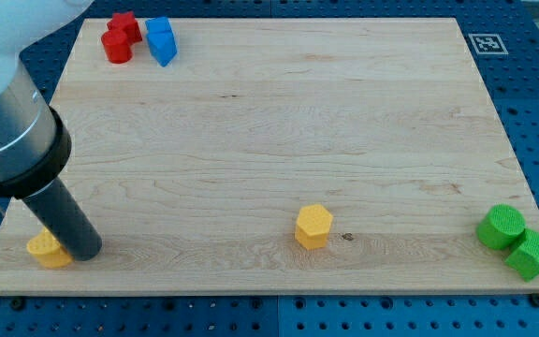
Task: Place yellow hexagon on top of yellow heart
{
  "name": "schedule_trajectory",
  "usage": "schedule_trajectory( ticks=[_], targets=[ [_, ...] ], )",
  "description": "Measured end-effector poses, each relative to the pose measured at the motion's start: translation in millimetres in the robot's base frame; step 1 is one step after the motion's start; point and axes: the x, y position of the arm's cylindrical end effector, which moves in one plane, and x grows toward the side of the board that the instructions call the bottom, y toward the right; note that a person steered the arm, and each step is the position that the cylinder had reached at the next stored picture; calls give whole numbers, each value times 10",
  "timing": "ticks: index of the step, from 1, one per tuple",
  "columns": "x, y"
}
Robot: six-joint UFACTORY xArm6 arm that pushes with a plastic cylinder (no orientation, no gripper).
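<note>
The yellow hexagon stands near the view's bottom, a little right of the middle. The yellow heart lies at the view's bottom left corner of the wooden board, partly hidden behind my rod. My tip rests on the board touching the heart's right side, far to the left of the hexagon.
A red block pair and a blue block sit at the view's top left. A green cylinder and a green star sit at the bottom right edge. A marker tag is at the top right, off the board.
</note>
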Motion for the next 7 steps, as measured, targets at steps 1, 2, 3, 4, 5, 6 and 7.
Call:
schedule_trajectory(
  ticks=[1,2,3,4,5,6,7],
  targets=[
    [-1,60],
    [0,387],
    [0,722],
    [10,1065],
    [94,1334],
    [260,1568],
    [318,1875]
  ],
)
